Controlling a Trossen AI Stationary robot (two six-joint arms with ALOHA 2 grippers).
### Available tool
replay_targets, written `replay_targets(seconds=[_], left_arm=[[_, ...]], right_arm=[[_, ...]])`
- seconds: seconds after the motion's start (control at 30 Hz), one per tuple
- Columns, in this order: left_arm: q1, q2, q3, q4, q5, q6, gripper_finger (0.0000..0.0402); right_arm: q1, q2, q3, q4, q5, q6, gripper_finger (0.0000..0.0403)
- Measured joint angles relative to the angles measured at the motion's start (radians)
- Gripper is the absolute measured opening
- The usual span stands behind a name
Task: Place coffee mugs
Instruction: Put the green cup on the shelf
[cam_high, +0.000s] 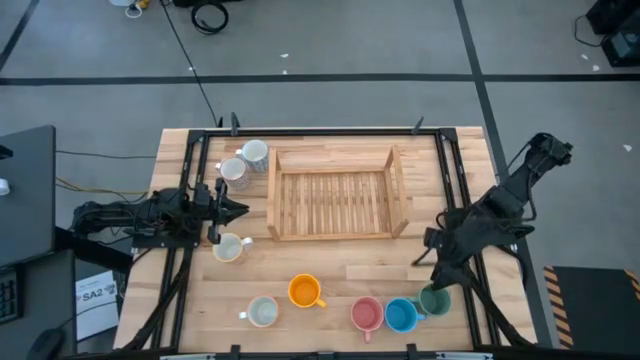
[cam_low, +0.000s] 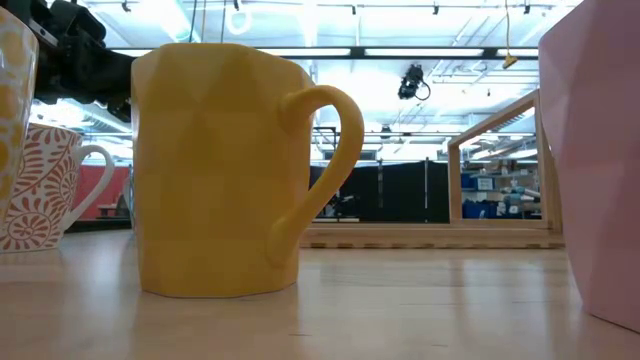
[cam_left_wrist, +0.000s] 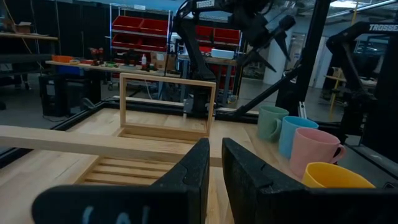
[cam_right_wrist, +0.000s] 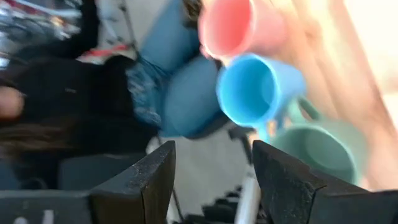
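Eight coffee mugs stand on the wooden table (cam_high: 330, 275) around a slatted wooden tray (cam_high: 336, 194), which holds none of them. Along the near edge, the orange mug (cam_high: 304, 291), pink mug (cam_high: 367, 314), blue mug (cam_high: 400, 315) and dark green mug (cam_high: 434, 300) form a loose row, the last three close together; a pale mug (cam_high: 262, 312) sits to the left of the orange one. Two whitish-grey mugs (cam_high: 243, 162) stand side by side just off the tray's far-left corner, and a cream mug (cam_high: 229, 247) rests near its near-left corner.

The right gripper (cam_high: 436, 262) hangs just beside the dark green mug, fingers spread wide and holding nothing; from its wrist camera the green, blue and pink mugs show past the parted fingers (cam_right_wrist: 149, 177), with a person in dark clothing visible beyond the table.

The left gripper (cam_high: 238, 209) lies between the whitish-grey pair and the cream mug, pointing toward the tray's left wall, its fingers drawn nearly together with only a narrow slit between them and nothing gripped.

At table height, the orange mug fills the foreground, handle to the right, with a red-patterned white mug (cam_low: 45, 190) behind it and the tray's frame farther back.
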Motion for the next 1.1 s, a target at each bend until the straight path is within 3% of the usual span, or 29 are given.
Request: replay_targets(seconds=[0.4,0.73,1.1], left_arm=[[0.000,0.000,0.000,0.000,0.000,0.000,0.0050],[0.000,0.000,0.000,0.000,0.000,0.000,0.0050],[0.000,0.000,0.000,0.000,0.000,0.000,0.0050]], right_arm=[[0.019,0.123,0.000,-0.206,0.004,-0.052,0.0219],[0.019,0.252,0.000,-0.213,0.004,-0.185,0.0219],[0.019,0.370,-0.001,-0.233,0.004,-0.214,0.0219]])
